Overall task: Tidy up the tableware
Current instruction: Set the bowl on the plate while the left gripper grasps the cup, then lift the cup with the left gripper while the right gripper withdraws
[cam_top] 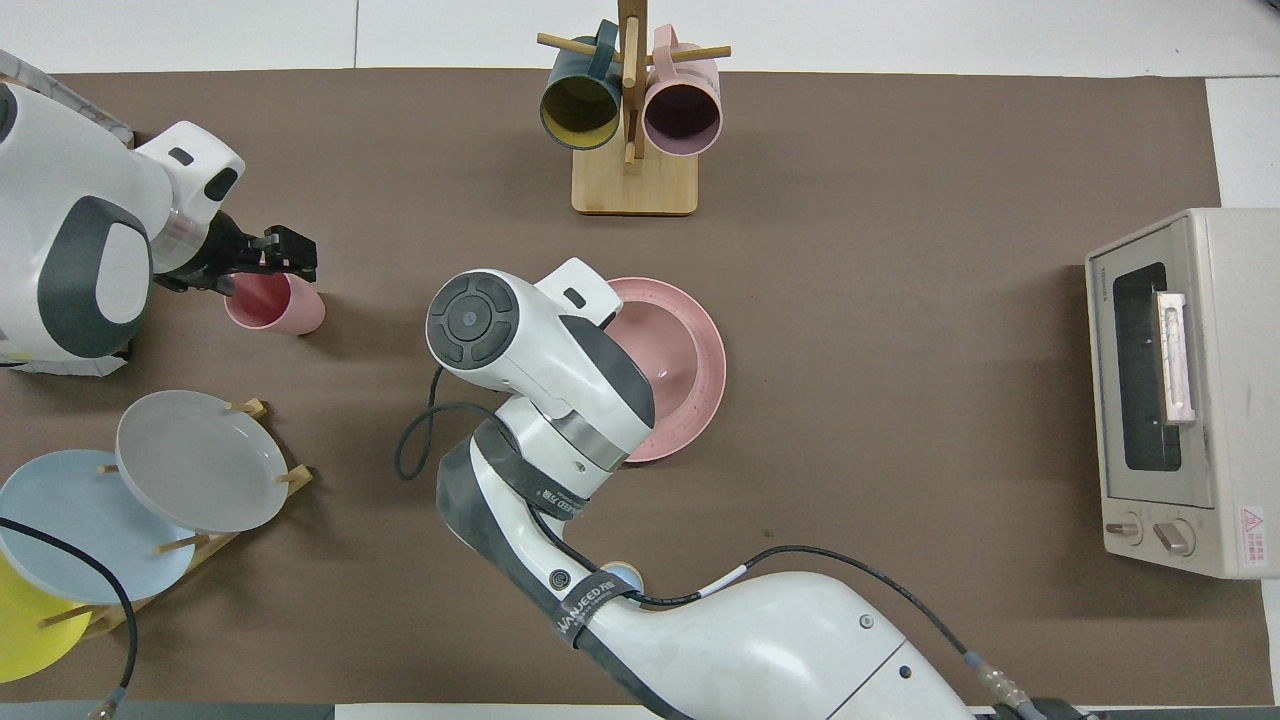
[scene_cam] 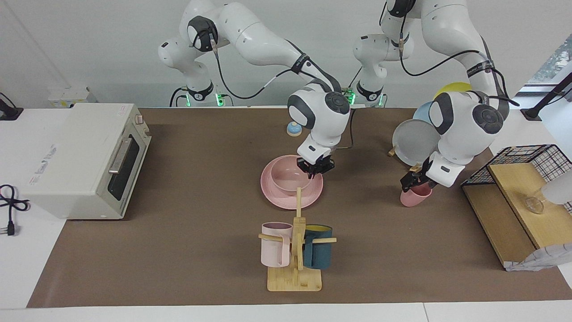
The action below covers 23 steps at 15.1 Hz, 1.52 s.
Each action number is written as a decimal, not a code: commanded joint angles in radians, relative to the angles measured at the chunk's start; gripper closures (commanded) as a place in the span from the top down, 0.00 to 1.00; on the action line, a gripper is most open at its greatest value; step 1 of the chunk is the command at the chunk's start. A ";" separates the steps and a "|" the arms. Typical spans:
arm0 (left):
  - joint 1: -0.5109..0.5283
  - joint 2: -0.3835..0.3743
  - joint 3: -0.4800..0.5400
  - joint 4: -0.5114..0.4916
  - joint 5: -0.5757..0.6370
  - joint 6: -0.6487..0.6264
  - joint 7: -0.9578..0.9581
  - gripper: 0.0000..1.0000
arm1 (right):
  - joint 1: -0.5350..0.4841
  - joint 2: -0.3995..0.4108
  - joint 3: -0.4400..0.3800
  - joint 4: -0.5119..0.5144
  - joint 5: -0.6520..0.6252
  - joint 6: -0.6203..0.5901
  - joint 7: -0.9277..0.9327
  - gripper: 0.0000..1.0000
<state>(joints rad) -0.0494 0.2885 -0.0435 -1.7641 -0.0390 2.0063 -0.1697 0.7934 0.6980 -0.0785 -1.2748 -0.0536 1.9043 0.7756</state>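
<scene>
The pale-pink bowl (scene_cam: 290,178) sits in the pale-pink plate (scene_cam: 277,197) at the table's middle; in the overhead view the right arm covers part of the bowl (cam_top: 665,350) and plate (cam_top: 708,370). My right gripper (scene_cam: 316,169) is at the bowl's rim on the side toward the left arm's end. The pale-pink cup (scene_cam: 416,198) stands upright toward the left arm's end and also shows in the overhead view (cam_top: 285,308). My left gripper (scene_cam: 413,183) is open over the cup's rim.
A wooden stand (scene_cam: 295,277) with a pink and a dark-teal mug stands farther from the robots than the plate. A rack with grey (scene_cam: 413,143), blue and yellow plates is beside the cup. A toaster oven (scene_cam: 85,161) is at the right arm's end, a wire basket (scene_cam: 532,156) at the left arm's.
</scene>
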 commanded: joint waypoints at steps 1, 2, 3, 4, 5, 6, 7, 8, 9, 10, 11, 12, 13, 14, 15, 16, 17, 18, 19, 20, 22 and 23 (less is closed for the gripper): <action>-0.029 -0.017 0.007 -0.046 -0.015 0.037 -0.050 1.00 | -0.028 -0.009 0.000 0.031 -0.008 -0.031 0.002 1.00; -0.027 -0.015 0.005 -0.052 -0.016 0.045 -0.050 1.00 | -0.043 -0.031 0.002 0.031 -0.005 -0.040 -0.001 1.00; -0.029 -0.015 0.005 -0.060 -0.015 0.060 -0.051 1.00 | -0.058 -0.043 0.002 0.035 -0.002 -0.050 -0.002 1.00; -0.030 -0.015 0.007 -0.080 -0.015 0.083 -0.051 1.00 | -0.080 -0.073 0.002 0.061 -0.002 -0.080 -0.004 1.00; -0.030 -0.017 0.007 -0.100 -0.015 0.109 -0.050 0.96 | -0.098 -0.109 -0.001 0.069 0.001 -0.109 -0.024 1.00; -0.030 -0.017 0.007 -0.115 -0.015 0.133 -0.050 0.79 | -0.129 -0.150 -0.001 0.066 0.005 -0.134 -0.071 1.00; -0.030 -0.018 0.007 -0.127 -0.015 0.144 -0.038 0.36 | -0.167 -0.208 -0.001 0.049 0.012 -0.177 -0.122 1.00; -0.030 -0.025 0.008 -0.135 -0.013 0.143 -0.031 0.00 | -0.212 -0.265 -0.001 0.016 0.017 -0.239 -0.169 1.00; -0.029 -0.025 0.008 -0.129 -0.013 0.132 -0.007 0.00 | -0.256 -0.311 -0.001 -0.007 0.018 -0.281 -0.214 1.00; -0.030 -0.025 0.008 -0.121 -0.013 0.123 0.011 0.00 | -0.290 -0.359 -0.001 -0.029 0.024 -0.316 -0.258 1.00; -0.030 -0.025 0.008 -0.106 -0.013 0.105 0.019 0.00 | -0.318 -0.405 -0.001 -0.046 0.025 -0.359 -0.295 1.00; -0.030 -0.025 0.008 -0.089 -0.009 0.079 0.021 0.00 | -0.366 -0.443 -0.003 -0.064 0.025 -0.388 -0.339 1.00; -0.032 -0.025 0.008 -0.059 -0.006 0.048 0.019 0.00 | -0.408 -0.483 -0.001 -0.096 0.025 -0.416 -0.393 1.00; -0.044 -0.023 0.008 -0.039 -0.005 0.026 0.019 0.00 | -0.440 -0.518 -0.004 -0.142 0.026 -0.431 -0.448 1.00; -0.050 -0.025 0.010 -0.025 -0.005 0.002 0.016 0.00 | -0.492 -0.564 -0.004 -0.212 0.026 -0.433 -0.517 1.00; -0.052 -0.026 0.008 0.000 -0.005 -0.024 0.010 0.00 | -0.523 -0.612 -0.006 -0.260 0.026 -0.432 -0.566 1.00; -0.053 -0.028 0.005 0.039 -0.012 -0.068 0.004 0.00 | -0.537 -0.627 -0.017 -0.273 0.026 -0.433 -0.599 1.00; -0.069 -0.025 0.004 0.110 -0.016 -0.142 -0.020 0.00 | -0.558 -0.638 -0.030 -0.284 0.026 -0.435 -0.607 1.00; -0.093 -0.019 0.004 0.188 -0.034 -0.223 -0.063 0.00 | -0.572 -0.658 -0.037 -0.307 0.026 -0.423 -0.607 1.00; -0.122 -0.011 0.005 0.260 -0.060 -0.291 -0.120 0.00 | -0.582 -0.673 -0.038 -0.331 0.026 -0.413 -0.610 1.00; -0.209 0.003 0.004 0.337 -0.081 -0.357 -0.290 0.00 | -0.614 -0.690 -0.047 -0.362 0.028 -0.386 -0.659 1.00; -0.254 0.009 0.004 0.360 -0.091 -0.356 -0.368 0.00 | -0.615 -0.692 -0.056 -0.365 0.028 -0.370 -0.698 1.00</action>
<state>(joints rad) -0.2116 0.2647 -0.0521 -1.4875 -0.1074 1.6989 -0.3911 0.1972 0.0457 -0.1282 -1.5762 -0.0445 1.4819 0.1446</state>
